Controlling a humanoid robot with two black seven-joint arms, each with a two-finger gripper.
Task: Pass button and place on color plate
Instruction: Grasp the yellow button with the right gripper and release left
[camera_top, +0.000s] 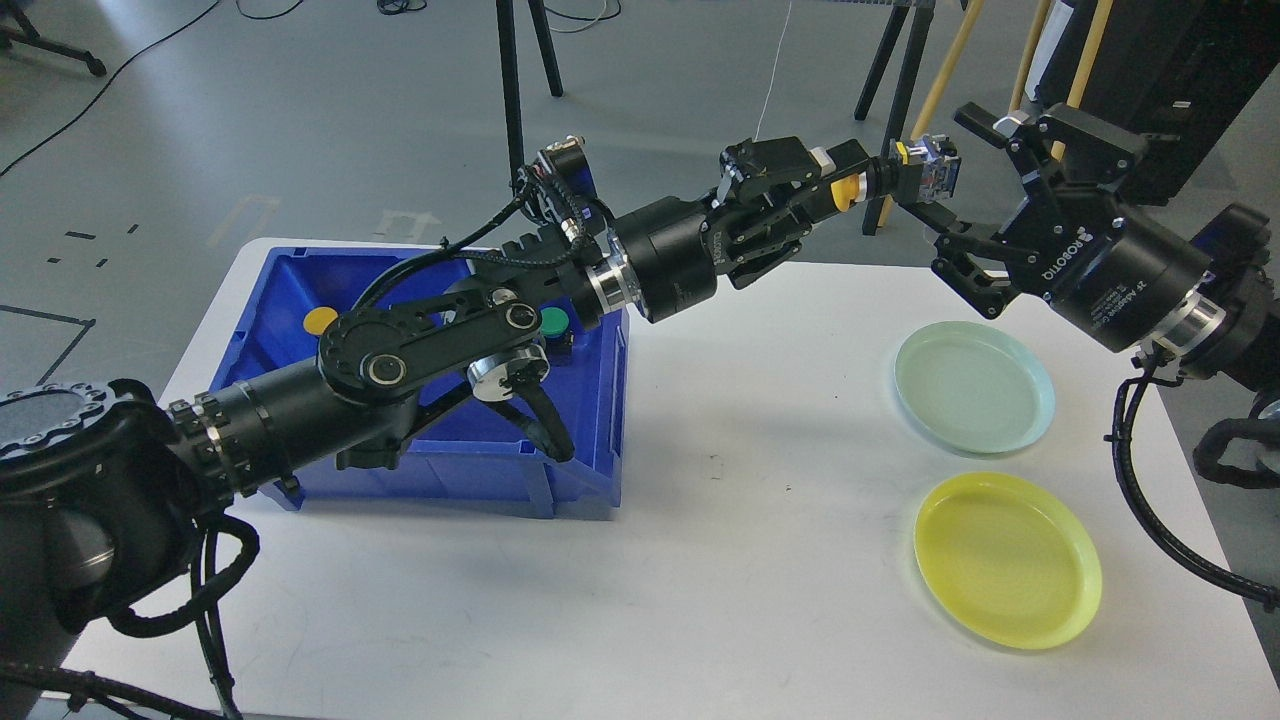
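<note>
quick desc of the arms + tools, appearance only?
Both arms are black with silver wrist rings and loose black cables. Left tool: black linkage fingers. Right tool: the same build, with white ROBOTIQ lettering on its round body. The left arm has a flat link with circular joint caps.

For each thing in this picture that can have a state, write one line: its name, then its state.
left gripper: shut on the yellow button
yellow button: held in the air, between the two grippers
right gripper: open, fingers either side of the button's far end
green plate: empty
yellow plate: empty
blue bin: holds a yellow and a green button
</note>
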